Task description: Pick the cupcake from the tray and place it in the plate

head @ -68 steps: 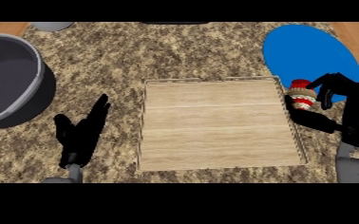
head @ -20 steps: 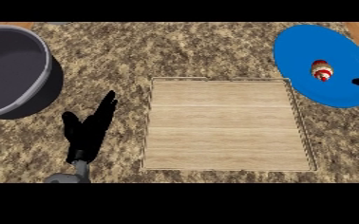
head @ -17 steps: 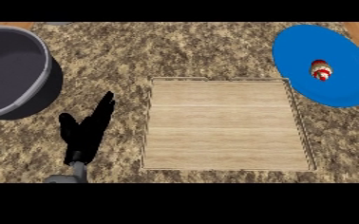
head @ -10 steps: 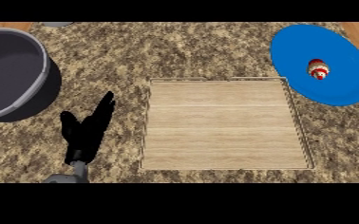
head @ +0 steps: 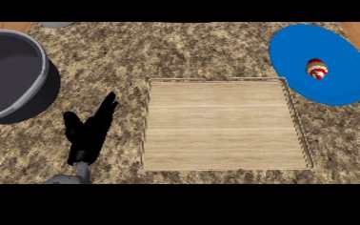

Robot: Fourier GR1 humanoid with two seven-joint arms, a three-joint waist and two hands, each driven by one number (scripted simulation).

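Cupcake (head: pixel 317 68) sits on the blue plate (head: pixel 295 52), clear of the wooden tray (head: pixel 225 124), left hand (head: pixel 88 132) resting with straight fingers holding nothing, job looks done.

The left hand (head: pixel 90 129) rests low at the view's left, fingers straight and pointing up, holding nothing.

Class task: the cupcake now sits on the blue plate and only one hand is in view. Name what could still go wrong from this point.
1. The cupcake sits right of centre on the blue plate; a knock might roll it off.
2. The left hand rests open between the grey pot and the wooden tray; a careless sweep could hit either.
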